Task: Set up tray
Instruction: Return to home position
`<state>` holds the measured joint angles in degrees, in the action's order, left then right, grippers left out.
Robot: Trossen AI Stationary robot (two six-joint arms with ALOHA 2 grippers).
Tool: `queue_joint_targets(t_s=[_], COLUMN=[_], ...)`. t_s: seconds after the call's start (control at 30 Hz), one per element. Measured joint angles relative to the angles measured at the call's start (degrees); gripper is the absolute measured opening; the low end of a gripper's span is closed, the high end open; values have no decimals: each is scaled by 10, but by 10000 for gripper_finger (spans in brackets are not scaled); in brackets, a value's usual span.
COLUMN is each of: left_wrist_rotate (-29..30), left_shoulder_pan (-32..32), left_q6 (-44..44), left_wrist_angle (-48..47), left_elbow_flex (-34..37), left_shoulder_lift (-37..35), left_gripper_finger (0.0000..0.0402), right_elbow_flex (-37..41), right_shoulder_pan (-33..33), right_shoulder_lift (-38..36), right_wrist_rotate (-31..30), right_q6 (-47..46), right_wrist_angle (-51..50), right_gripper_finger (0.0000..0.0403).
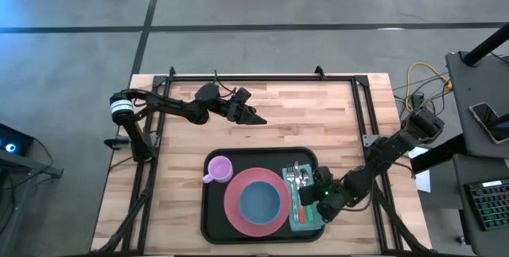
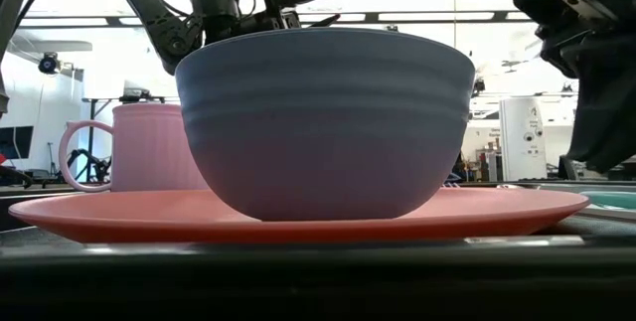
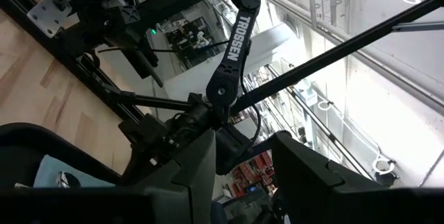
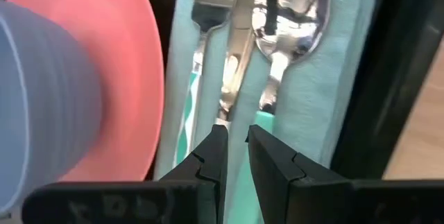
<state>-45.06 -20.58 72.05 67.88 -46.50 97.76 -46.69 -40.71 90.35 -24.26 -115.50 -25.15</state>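
The black tray (image 1: pixel 213 213) lies on the near middle of the wooden table. On it stand a pink plate (image 1: pixel 234 209) with a blue bowl (image 1: pixel 260 201) and a pink mug (image 1: pixel 219 169). At its right end a teal napkin (image 4: pixel 312 92) carries a fork (image 4: pixel 205 16), a knife (image 4: pixel 236 50) and a spoon (image 4: pixel 288 23) side by side. My right gripper (image 4: pixel 234 144) slants down over the napkin by the knife's neck, its fingers shut to a narrow slit with nothing between them. My left gripper (image 1: pixel 254 117) hangs open in the air over the far part of the table. My right gripper has one fingertip (image 4: pixel 216 141) by the knife's neck, where the handle begins, coming from above on a slant and in line with the knife. Whether it touches the knife or the napkin I cannot tell. The knife lies flat on the napkin.
Bare wood lies between the tray and the table's far edge, under my left arm. A black frame rail (image 1: pixel 262 77) runs along the table's far edge and sides. The mug's handle (image 2: pixel 75 157) points to the table's left.
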Motion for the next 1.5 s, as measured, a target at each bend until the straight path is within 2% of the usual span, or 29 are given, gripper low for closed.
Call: queue_joint_targets(t_s=[0.1,0.2,0.33,0.53,0.67,0.73,0.83,0.9,0.97,1.13,1.23,1.33,1.5], left_wrist_rotate=[0,0,0,0,0,0,0,-1,-4,-4,-4,-11,-15], left_shoulder_pan=[0,0,-1,-6,-6,-6,-6,-6,-4,-3,-3,-3,-3], left_q6=[0,0,-1,5,11,11,14,26,25,-6,-11,-17,-38], left_wrist_angle=[0,0,0,0,0,0,0,0,0,0,1,1,1], left_elbow_flex=[0,0,0,0,0,0,0,0,0,-1,-1,1,22], left_shoulder_lift=[0,0,0,-1,-1,-1,-4,-10,-21,-52,-75,-99,-148], left_gripper_finger=[123,123,123,123,123,123,123,123,123,123,123,123,123], right_elbow_flex=[-9,-25,-50,-90,-108,-116,-127,-118,-94,-15,11,16,19], right_shoulder_pan=[0,3,24,56,63,64,66,81,111,224,291,350,439], right_shoulder_lift=[-8,-30,-78,-166,-225,-247,-262,-269,-270,-227,-197,-199,-255], right_wrist_rotate=[-4,-48,-118,-158,-168,-196,-218,-177,-97,158,301,396,462], right_q6=[1,11,31,51,58,72,221,347,450,632,690,693,721], right_wrist_angle=[-34,-83,-183,-290,-293,-282,-180,-64,76,498,667,661,460], right_gripper_finger=[49,50,49,50,45,44,45,45,44,45,44,44,44])
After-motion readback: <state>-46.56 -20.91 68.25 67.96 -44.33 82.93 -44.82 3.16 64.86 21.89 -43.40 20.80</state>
